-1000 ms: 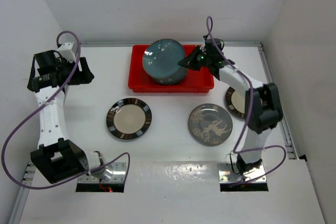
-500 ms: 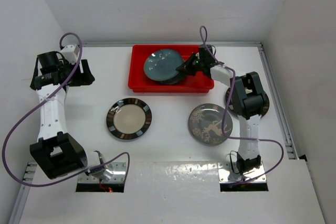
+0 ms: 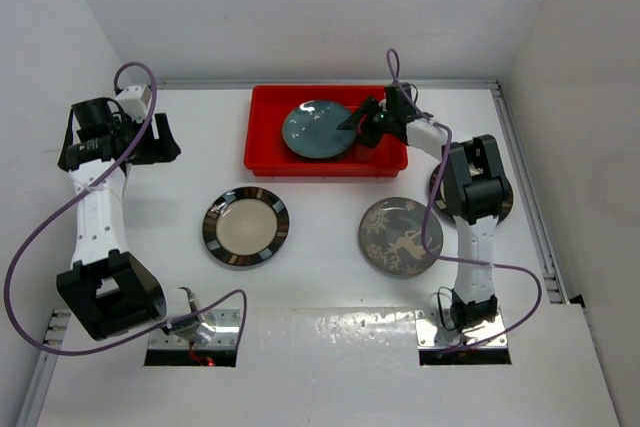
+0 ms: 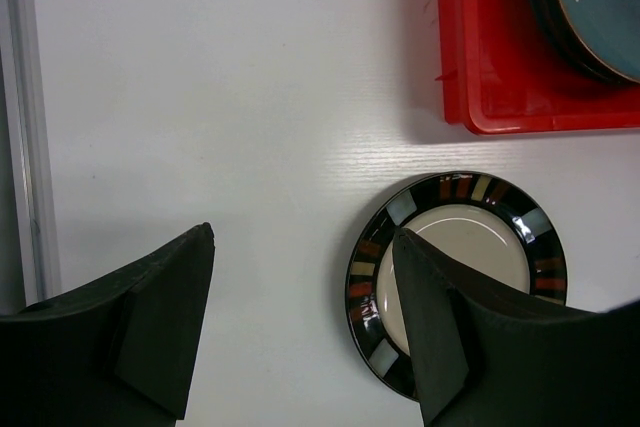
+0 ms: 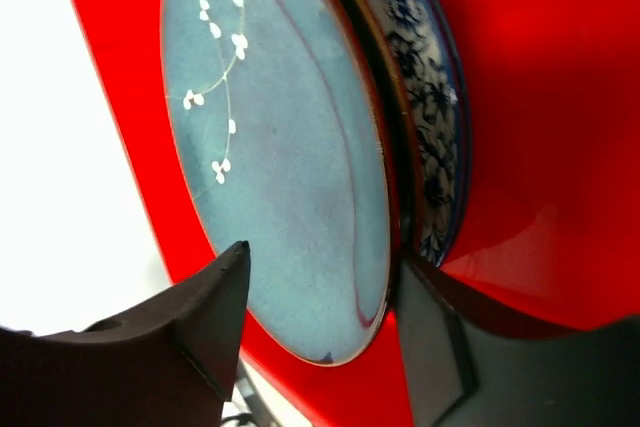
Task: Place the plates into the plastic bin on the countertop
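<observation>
Straddling teal plate (image 5: 280, 147), right gripper (image 5: 325, 272), possibly clamped

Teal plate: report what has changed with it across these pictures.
The teal plate, tilted up over the red bin a second ago in the right hand, has come down and now lies flat on the stacked plates there. The hand straddles its right rim; whether it has let go is unclear. The left hand barely shifted; the striped plate and deer plate stayed put.
</observation>
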Controlling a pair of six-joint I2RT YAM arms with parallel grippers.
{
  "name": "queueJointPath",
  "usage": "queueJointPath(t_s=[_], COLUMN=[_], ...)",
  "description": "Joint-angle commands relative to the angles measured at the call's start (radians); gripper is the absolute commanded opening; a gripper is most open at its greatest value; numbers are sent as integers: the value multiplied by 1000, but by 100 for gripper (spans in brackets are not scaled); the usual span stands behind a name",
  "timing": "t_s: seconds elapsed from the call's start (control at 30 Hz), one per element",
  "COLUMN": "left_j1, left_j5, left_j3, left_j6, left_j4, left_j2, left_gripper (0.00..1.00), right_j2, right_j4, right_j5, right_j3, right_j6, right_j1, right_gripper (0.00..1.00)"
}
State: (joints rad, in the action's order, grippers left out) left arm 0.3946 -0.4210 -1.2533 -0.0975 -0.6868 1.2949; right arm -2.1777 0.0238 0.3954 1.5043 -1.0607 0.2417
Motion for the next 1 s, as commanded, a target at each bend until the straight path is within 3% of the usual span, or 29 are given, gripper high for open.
queueJointPath(t_s=[0.0,0.23,0.43,0.67,0.8,0.97], left_j1=[10,10,-103,-183,-183,-204], left_j5=[-5,14,122,143,154,154], left_j3=[0,0,9,101,126,135], left_j6=[-11,-11,-106,-229,-249,-271], left_j4=[26,26,12,-52,-53,-62], left_j2=[-3,-3,6,35,24,24], left_gripper=[74,74,75,75,75,75], right_j2=[-4,-24,-65,-129,-179,-151], right_j4=[103,361,485,494,534,502], right_j5=[-10,-170,-311,-434,-452,-464], right_j3=[94,206,303,425,491,433], right_j6=[94,261,378,485,512,507], right_j1=[4,22,48,103,117,120], right_gripper=[59,67,67,39,39,39])
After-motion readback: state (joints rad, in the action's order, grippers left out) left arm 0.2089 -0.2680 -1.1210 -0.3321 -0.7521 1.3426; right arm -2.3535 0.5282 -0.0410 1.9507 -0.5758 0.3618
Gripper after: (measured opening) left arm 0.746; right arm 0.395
